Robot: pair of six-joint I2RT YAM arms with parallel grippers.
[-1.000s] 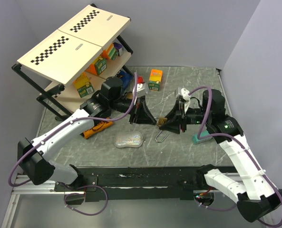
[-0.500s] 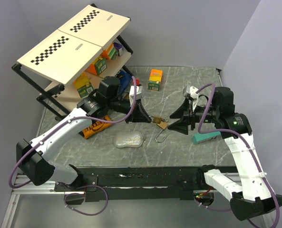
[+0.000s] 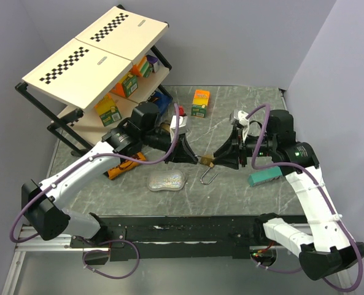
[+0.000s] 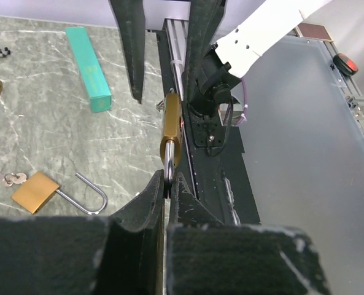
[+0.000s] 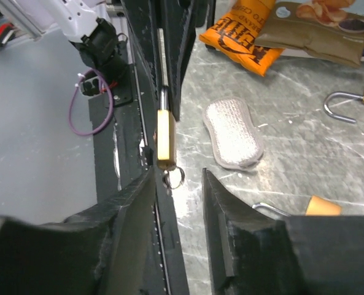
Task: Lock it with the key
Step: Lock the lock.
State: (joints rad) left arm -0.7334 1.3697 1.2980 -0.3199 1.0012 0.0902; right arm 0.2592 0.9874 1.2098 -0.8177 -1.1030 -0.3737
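My left gripper (image 4: 168,181) is shut on the steel shackle of a brass padlock (image 4: 171,126) and holds it in the air, body pointing toward the right arm. In the right wrist view the padlock (image 5: 165,138) hangs edge-on, with a small key ring (image 5: 174,178) at its bottom end. My right gripper (image 5: 177,181) is open, its fingertips on either side of the key ring without touching it. In the top view the padlock (image 3: 207,161) sits between the left gripper (image 3: 197,158) and the right gripper (image 3: 218,161).
A second open padlock (image 4: 34,192) with a key (image 4: 13,179) lies on the table below. A teal box (image 3: 266,176) lies right of it, a silver sponge (image 3: 167,180) and orange chip bag (image 5: 246,37) left. A shelf rack (image 3: 92,67) stands back left.
My right gripper drew back to the right half a second ago and has now come in again, open, around the key end of the padlock. The left gripper shifted slightly with the padlock.
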